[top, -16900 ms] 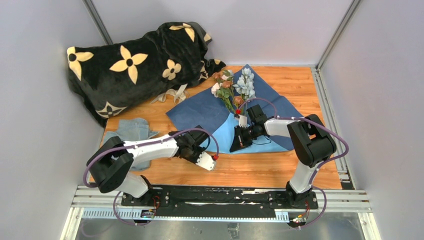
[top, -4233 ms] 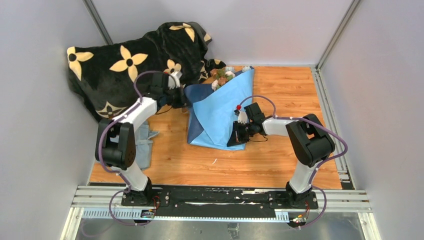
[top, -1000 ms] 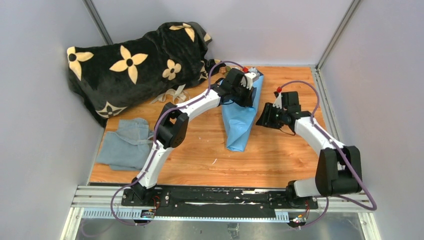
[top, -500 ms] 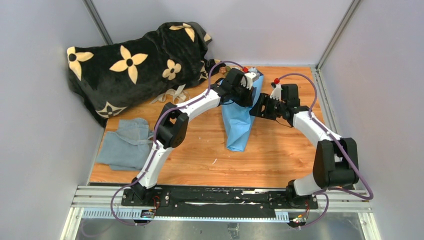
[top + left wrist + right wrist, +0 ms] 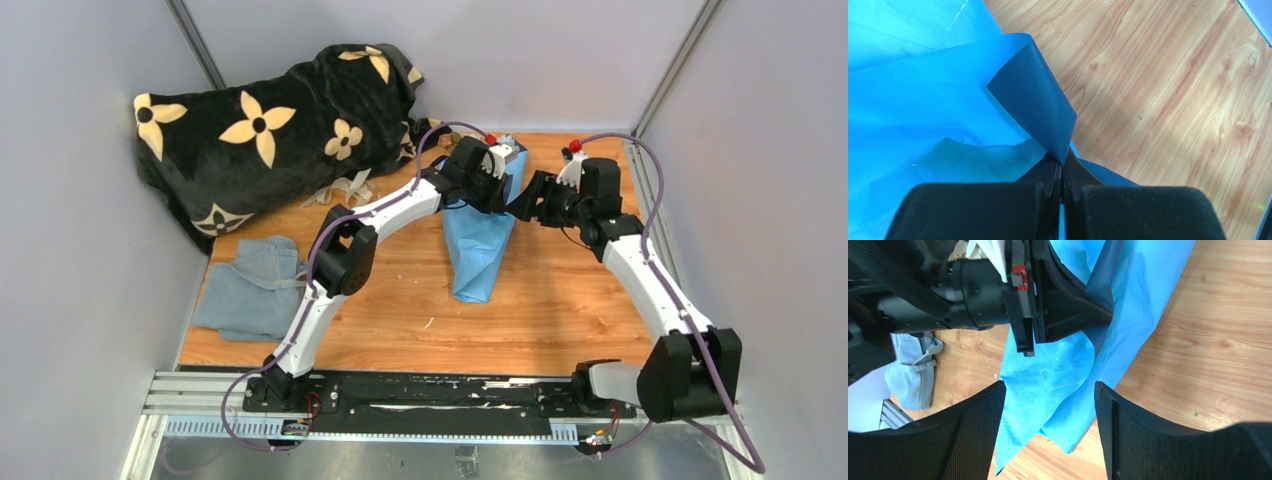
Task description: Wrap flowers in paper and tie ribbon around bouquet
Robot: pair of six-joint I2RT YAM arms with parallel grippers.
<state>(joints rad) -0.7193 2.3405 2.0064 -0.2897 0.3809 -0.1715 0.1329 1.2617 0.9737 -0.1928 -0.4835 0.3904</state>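
Blue paper edge (left end effector pinching) borders wooden table.

Left arm reaches far out toward 1 o'clock, left gripper jaws pressed flat together, pinching a fold of the paper. Right arm extends toward 12, wrist turned to 9 o'clock; right gripper jaws spread wide, near left gripper.

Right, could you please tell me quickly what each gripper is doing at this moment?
Left gripper: closed, pinching a folded corner of the paper.
Right gripper: open, holding nothing.
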